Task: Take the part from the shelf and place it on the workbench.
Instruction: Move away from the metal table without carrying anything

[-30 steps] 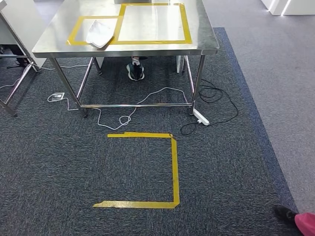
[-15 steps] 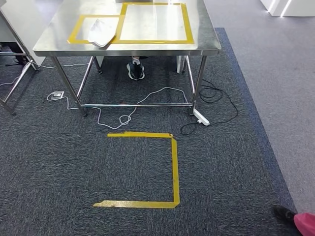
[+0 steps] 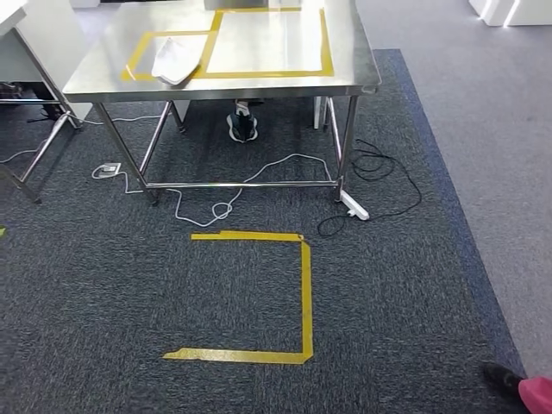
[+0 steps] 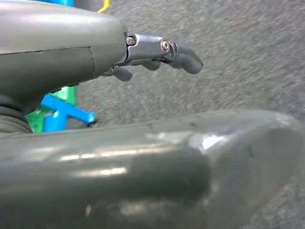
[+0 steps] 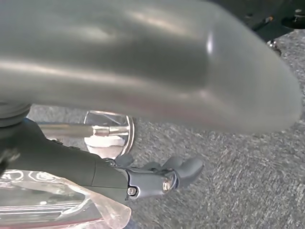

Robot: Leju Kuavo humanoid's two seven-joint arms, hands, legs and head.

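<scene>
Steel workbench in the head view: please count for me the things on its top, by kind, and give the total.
Yellow tape rectangles: 2, one small and one large
White flat bagged part: 1
Total: 3

Head view: bright, even overhead light; steel workbench (image 3: 351, 65) top washed pale by glare toward 12 o'clock; soft shadow beneath on carpet (image 3: 391, 285). Left wrist view: left hand (image 4: 163, 52) fairly sharp, thumb near lens blurred, streaky highlights. Right wrist view: right hand (image 5: 162, 179) soft, carpet smeared.
</scene>
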